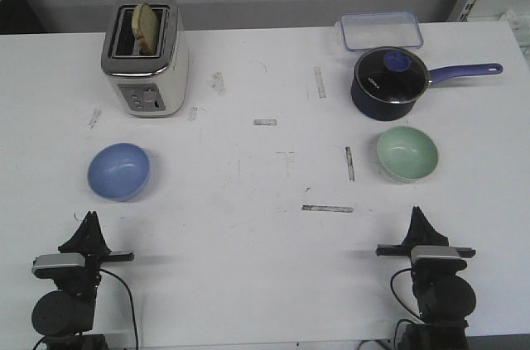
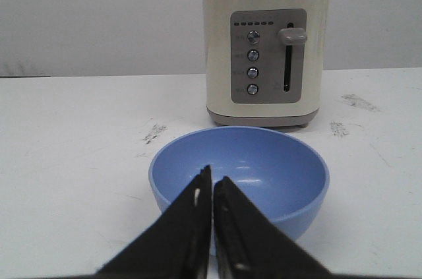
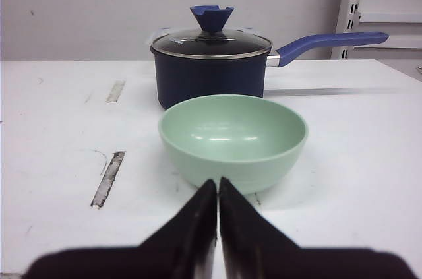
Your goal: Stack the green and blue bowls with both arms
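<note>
Seemingly pre-aimed, each arm faces its own bowl, blue bowl (image 1: 120, 170) left, green bowl (image 1: 407, 153) right; both jaws are pressed together, holding nothing

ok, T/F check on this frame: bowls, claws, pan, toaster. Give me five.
1. The blue bowl sits in front of the toaster. True.
2. The green bowl is stacked in the blue one. False: they sit apart, at opposite sides of the table, neither stacked.
3. The left claw is shut and holds nothing. True.
4. The right claw grips the green bowl's rim. False: it is shut and short of the bowl.
5. The pan has no lid. False: a glass lid with a blue knob is on it.
</note>
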You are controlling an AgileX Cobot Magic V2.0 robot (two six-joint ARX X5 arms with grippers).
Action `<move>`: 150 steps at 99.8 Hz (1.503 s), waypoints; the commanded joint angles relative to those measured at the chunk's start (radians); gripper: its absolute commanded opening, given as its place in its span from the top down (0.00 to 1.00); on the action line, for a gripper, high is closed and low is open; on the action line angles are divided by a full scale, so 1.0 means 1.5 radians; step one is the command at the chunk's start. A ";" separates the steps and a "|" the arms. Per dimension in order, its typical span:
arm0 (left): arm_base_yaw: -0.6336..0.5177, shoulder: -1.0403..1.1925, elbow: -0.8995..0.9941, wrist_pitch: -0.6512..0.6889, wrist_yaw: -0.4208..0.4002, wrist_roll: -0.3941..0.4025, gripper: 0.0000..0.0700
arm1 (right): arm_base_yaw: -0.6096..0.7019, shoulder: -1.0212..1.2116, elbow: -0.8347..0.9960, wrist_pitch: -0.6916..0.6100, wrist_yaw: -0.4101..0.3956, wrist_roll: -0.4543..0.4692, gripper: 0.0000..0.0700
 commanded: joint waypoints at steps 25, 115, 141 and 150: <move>0.000 -0.001 -0.014 0.009 -0.001 -0.001 1.00 | 0.001 -0.001 -0.001 0.008 0.000 0.009 1.00; 0.000 -0.001 -0.014 0.008 -0.001 -0.002 1.00 | 0.000 -0.001 -0.001 0.078 0.005 0.009 1.00; 0.000 -0.001 -0.014 0.008 -0.001 -0.001 1.00 | 0.000 0.019 0.080 0.227 0.063 0.055 1.00; 0.000 -0.001 -0.014 0.008 -0.001 -0.001 1.00 | 0.000 0.079 0.174 0.215 0.060 0.016 1.00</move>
